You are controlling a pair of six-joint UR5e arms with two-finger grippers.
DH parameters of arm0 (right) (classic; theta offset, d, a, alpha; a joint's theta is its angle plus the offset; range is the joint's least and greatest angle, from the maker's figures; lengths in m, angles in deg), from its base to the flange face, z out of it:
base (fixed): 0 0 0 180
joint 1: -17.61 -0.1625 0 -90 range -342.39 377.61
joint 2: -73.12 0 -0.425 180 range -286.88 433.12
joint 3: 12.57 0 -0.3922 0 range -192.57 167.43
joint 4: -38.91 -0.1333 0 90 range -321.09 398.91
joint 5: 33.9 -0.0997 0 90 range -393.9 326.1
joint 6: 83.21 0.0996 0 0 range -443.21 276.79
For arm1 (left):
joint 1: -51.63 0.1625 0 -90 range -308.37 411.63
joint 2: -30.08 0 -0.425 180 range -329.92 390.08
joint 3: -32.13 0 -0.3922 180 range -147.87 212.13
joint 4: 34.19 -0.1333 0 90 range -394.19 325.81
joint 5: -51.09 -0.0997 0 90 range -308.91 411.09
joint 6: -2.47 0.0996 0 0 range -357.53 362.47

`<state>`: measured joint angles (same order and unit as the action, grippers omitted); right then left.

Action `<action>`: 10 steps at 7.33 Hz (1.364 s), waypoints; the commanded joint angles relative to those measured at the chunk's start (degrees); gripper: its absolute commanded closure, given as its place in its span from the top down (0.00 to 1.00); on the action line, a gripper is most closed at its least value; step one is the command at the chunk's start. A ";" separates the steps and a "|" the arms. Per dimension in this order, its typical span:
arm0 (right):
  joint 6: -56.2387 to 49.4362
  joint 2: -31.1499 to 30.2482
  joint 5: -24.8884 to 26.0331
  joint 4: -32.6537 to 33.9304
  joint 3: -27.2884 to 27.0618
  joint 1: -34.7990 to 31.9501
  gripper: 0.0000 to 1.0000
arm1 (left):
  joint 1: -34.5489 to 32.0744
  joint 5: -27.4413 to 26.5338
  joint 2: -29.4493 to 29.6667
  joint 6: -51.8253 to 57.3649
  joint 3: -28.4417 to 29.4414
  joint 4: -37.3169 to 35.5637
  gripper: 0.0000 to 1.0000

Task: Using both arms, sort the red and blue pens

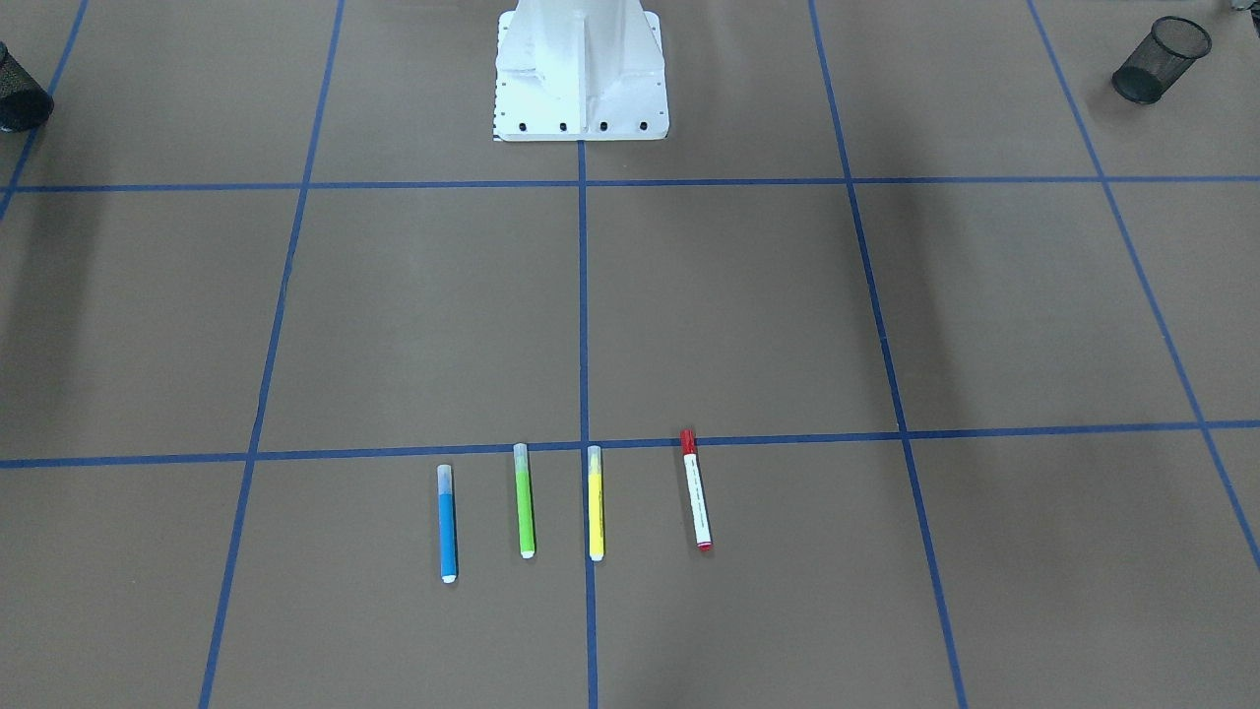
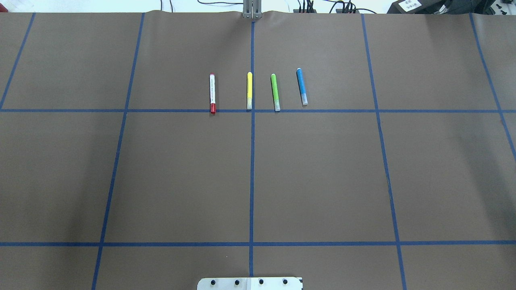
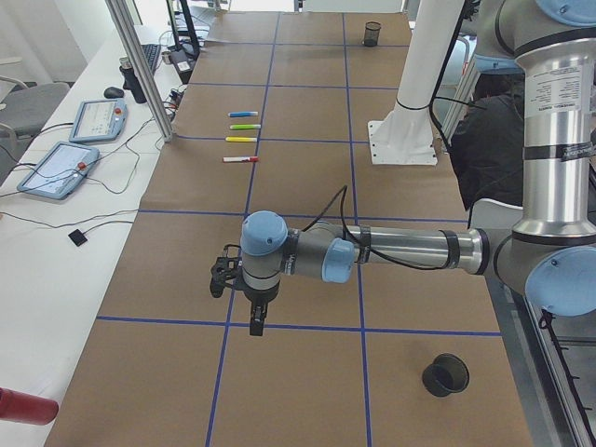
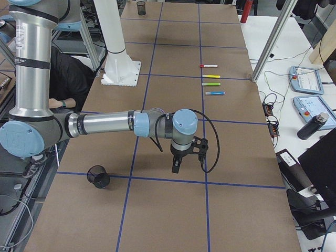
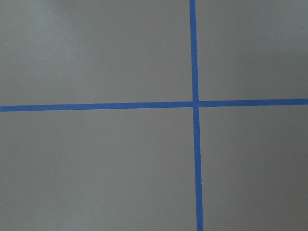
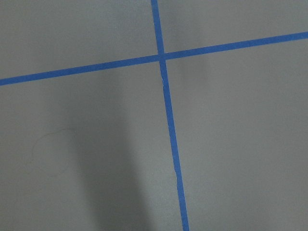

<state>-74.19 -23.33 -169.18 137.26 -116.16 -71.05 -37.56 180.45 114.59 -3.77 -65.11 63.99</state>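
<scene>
The red pen (image 2: 212,93), a white barrel with a red cap, lies at the left end of a row of markers near the table's far edge; it also shows from across the table (image 1: 695,489). At the row's right end lies the blue pen (image 2: 301,86) (image 1: 447,524). My left gripper (image 3: 253,326) hangs over bare table far from the row, open. My right gripper (image 4: 176,168) hangs open over bare table too. Both wrist views show only brown table and blue tape.
A yellow highlighter (image 2: 249,90) and a green highlighter (image 2: 275,92) lie between the two pens. A black mesh cup (image 3: 445,374) stands near my left arm, another (image 4: 98,177) near my right. The white robot base (image 1: 581,74) sits mid-table. Tablets (image 3: 58,169) lie beyond the far edge.
</scene>
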 commanded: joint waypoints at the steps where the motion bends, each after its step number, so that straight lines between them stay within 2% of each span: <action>1: 0.03 -0.05 -0.07 0.00 -0.21 -0.02 1.00 | 0.07 -0.15 -0.22 0.09 0.21 0.00 1.00; 10: -0.24 1.09 0.45 -0.18 -0.91 -0.02 1.00 | 0.07 0.46 -0.22 0.18 0.65 0.09 1.00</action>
<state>-74.39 -22.46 -169.02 137.12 -116.91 -71.07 -37.50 180.69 114.40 -3.56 -64.63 64.04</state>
